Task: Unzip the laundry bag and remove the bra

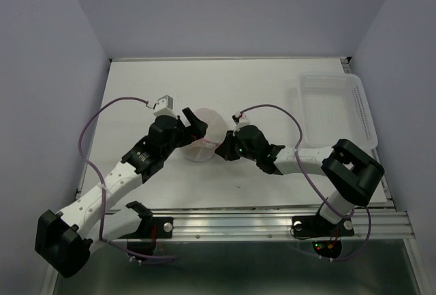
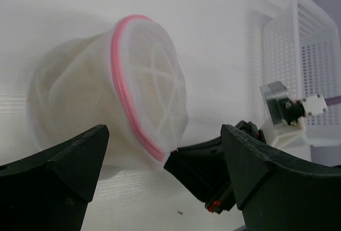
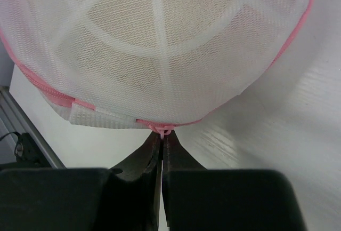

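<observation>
One view, right wrist: right claw [image 3: 161,139] pinches zipper pull [image 3: 163,130].

The left gripper [image 1: 195,123] aims toward 2 o'clock, jaws wide; the right gripper [image 3: 161,141] aims toward 9 o'clock, seemingly pinching a zipper pull [image 3: 162,131].

**A:** Overhead cam's evenly lit and sharp, white table [image 1: 272,90] bright, just soft shadows under the arms [image 1: 122,179].

**B:** Yep. Left wrist view blows out the table, and its near fingers [image 2: 53,183] are dark, soft-edged blobs. Right wrist: laundry bag [image 3: 160,44] mesh crisp, streaky glare on the table at right.
</observation>
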`<state>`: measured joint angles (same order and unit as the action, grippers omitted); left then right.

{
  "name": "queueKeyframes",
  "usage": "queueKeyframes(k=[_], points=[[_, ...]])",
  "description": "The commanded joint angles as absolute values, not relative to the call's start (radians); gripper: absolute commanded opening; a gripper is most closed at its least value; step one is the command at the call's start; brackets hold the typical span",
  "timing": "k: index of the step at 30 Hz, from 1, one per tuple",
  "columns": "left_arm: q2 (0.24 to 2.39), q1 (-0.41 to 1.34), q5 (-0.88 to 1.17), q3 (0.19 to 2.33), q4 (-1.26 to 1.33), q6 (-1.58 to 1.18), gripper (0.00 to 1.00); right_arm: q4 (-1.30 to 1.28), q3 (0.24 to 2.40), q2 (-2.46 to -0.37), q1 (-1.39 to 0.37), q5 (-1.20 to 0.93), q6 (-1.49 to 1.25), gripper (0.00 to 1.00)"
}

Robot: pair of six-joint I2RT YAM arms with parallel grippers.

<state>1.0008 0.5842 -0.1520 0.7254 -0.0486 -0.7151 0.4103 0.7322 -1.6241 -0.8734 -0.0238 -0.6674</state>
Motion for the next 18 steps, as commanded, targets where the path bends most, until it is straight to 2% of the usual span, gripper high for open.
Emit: queueKeyframes(k=[1, 5, 11, 16, 18], points=[[0.914, 0.649, -0.198, 0.646, -0.095, -0.848, 0.99, 0.482, 0.785, -1.62, -0.894, 0.061, -0.709, 0.01], [0.868, 0.765, -0.273, 0.594, -0.103, -0.939, 0.99, 0.482, 0.799, -1.631, -0.904, 0.086, -0.722, 0.01], [0.932, 0.781, -0.327, 0.591, -0.087, -0.966, 0.97, 0.476, 0.822, -1.649, -0.923, 0.094, -0.716, 0.01], [1.009, 0.781, -0.38, 0.624, -0.048, -0.945, 0.84, 0.471, 0.824, -1.657, -0.934, 0.086, -0.713, 0.01], [1.051, 0.779, -0.393, 0.64, -0.029, -0.933, 0.74, 0.471, 0.815, -1.654, -0.934, 0.081, -0.71, 0.01]])
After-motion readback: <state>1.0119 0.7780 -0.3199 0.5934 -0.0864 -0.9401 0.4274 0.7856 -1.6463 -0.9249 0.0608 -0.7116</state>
